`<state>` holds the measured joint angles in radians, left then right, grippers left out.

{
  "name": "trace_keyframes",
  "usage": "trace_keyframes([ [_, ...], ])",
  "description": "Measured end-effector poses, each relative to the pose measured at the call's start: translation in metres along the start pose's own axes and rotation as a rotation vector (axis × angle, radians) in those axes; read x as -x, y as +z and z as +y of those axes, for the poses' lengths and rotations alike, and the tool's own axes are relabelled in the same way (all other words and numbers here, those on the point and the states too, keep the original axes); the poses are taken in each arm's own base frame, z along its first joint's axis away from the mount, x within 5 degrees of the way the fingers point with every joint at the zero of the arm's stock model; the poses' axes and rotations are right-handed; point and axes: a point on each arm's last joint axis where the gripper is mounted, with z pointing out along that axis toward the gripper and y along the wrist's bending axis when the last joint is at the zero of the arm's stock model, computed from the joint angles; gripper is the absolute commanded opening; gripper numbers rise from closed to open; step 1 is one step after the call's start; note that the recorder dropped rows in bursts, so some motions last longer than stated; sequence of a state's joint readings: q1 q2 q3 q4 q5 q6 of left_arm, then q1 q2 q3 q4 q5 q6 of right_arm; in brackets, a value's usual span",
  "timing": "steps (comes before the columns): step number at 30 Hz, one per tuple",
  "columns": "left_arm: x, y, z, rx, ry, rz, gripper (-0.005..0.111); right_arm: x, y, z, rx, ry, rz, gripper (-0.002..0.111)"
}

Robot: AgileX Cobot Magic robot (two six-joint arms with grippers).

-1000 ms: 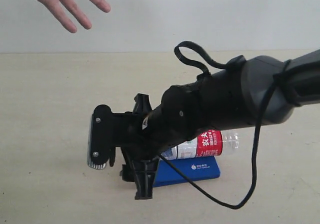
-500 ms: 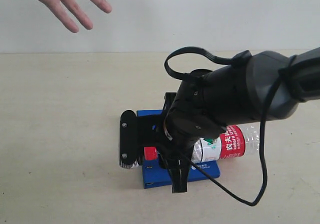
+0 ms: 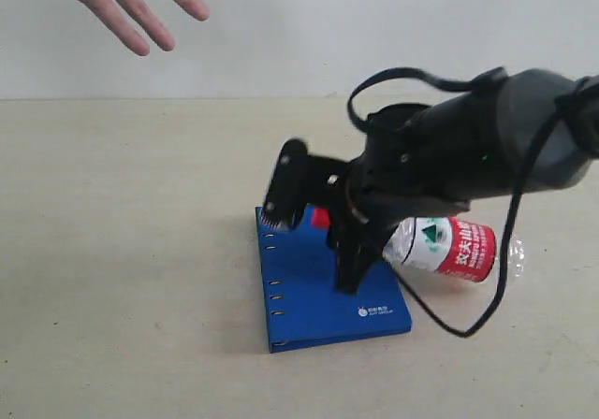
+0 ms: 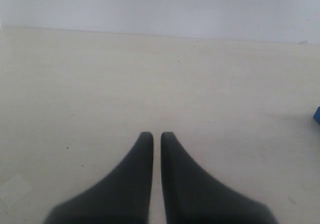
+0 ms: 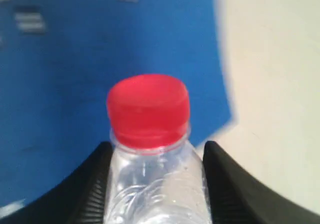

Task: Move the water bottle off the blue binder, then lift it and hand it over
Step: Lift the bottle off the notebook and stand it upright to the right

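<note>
We see right gripper (image 5: 157, 151) clamped on water bottle (image 3: 440, 246) below cap; bottle half off blue binder (image 3: 309, 293), toward tabletop's right side. We judge bottle light, slick, crushable: neck grip safest.

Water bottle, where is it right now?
Exterior view, right of centre: the water bottle lies on its side in the right pincer, red-capped end over the blue binder's right edge, base out over the table.
</note>
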<state>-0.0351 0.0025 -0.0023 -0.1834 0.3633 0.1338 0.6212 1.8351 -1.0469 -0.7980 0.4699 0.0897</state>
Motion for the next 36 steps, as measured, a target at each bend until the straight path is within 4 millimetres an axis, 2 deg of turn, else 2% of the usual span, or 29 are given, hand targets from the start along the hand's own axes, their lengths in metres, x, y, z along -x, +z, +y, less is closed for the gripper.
trace_keyframes([
  [4, 0.000, 0.000, 0.000, 0.000, 0.000, 0.000, 0.005, -0.022, -0.013, -0.052, -0.141, 0.310, -0.087, 0.000],
  [9, 0.000, 0.000, 0.000, 0.000, 0.000, 0.000, 0.005, -0.069, -0.042, -0.113, -0.306, 0.581, -0.159, 0.000],
  [12, 0.000, 0.000, 0.000, 0.000, 0.000, 0.000, 0.005, -0.098, -0.058, -0.139, -0.376, 0.708, -0.187, 0.000],
  [15, 0.000, 0.000, 0.000, 0.000, 0.000, 0.000, 0.005, -0.127, -0.064, -0.155, -0.426, 0.843, -0.178, 0.000],
  [19, 0.000, 0.000, 0.000, 0.000, 0.000, 0.000, 0.005, -0.164, -0.061, -0.162, -0.441, 1.025, -0.149, 0.000],
  [22, 0.000, 0.000, 0.000, 0.000, 0.000, 0.000, 0.005, -0.176, -0.057, -0.160, -0.406, 1.077, -0.209, 0.000],
  [29, 0.000, 0.000, 0.000, 0.000, 0.000, 0.000, 0.005, -0.168, -0.057, -0.160, -0.309, 1.065, -0.435, 0.000],
  [36, 0.000, 0.000, 0.000, 0.000, 0.000, 0.000, 0.005, -0.169, -0.035, -0.155, -0.250, 1.071, -0.423, 0.002],
])
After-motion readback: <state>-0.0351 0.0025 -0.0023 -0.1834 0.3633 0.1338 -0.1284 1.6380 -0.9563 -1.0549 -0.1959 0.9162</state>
